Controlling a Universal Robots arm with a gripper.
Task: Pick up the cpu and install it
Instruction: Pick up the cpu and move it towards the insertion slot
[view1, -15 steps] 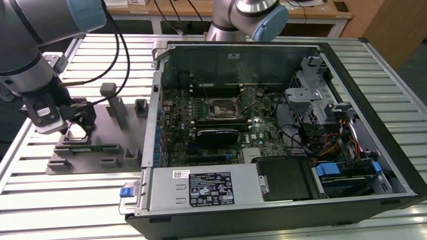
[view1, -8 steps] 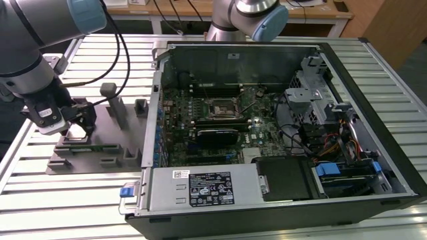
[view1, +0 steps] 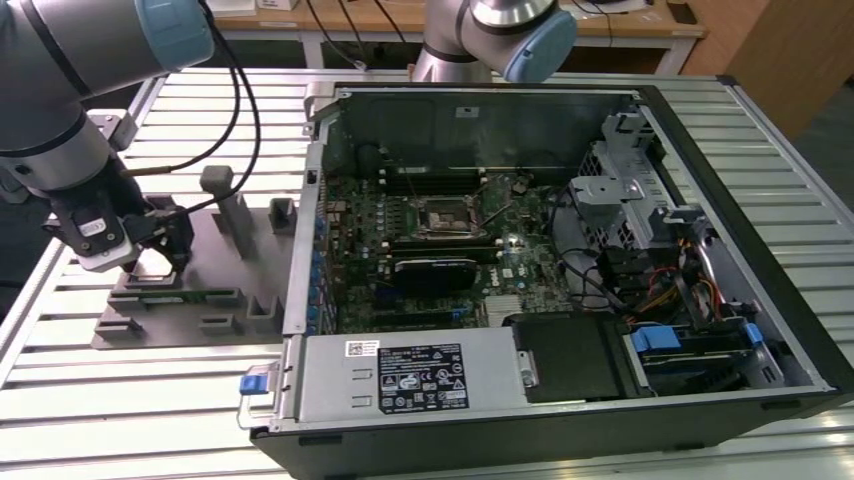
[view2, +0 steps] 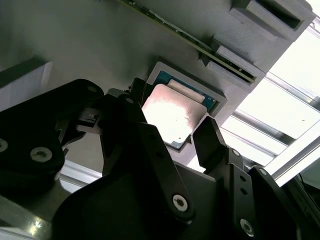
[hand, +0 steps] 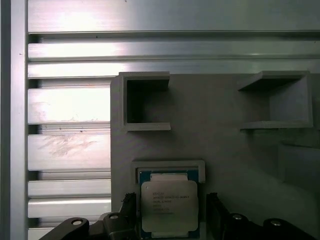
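Gripper (view1: 154, 262) hangs low over the grey fixture plate (view1: 160, 325), near that plate's edge farthest from the computer case (view1: 400, 445); its jaws stand apart, closed on nothing; in the first wrist view one black finger (hand: 129, 210) sits on each side of the plate's shallow square recess, with the recess between them.

The cpu (hand: 170, 206) lies flat in that recess on the plate, its silver-grey metal top facing up and a green rim showing around it; a low raised frame of the plate borders it on three sides; in the second wrist view the cpu (view2: 172, 116) shines brightly between the two fingers (view2: 207, 137), and whether either finger touches it I cannot tell.

Two open-sided pockets (hand: 145, 102) rise from the plate just beyond the recess; taller upright blocks (view1: 227, 205) stand on the plate's side towards the case.

The plate rests on a slatted aluminium table (view1: 134, 420); the open case lies beside the plate, at the exterior view's right of it, with the motherboard (view1: 534, 270) and its bare socket (view1: 445, 215) well apart from the plate.
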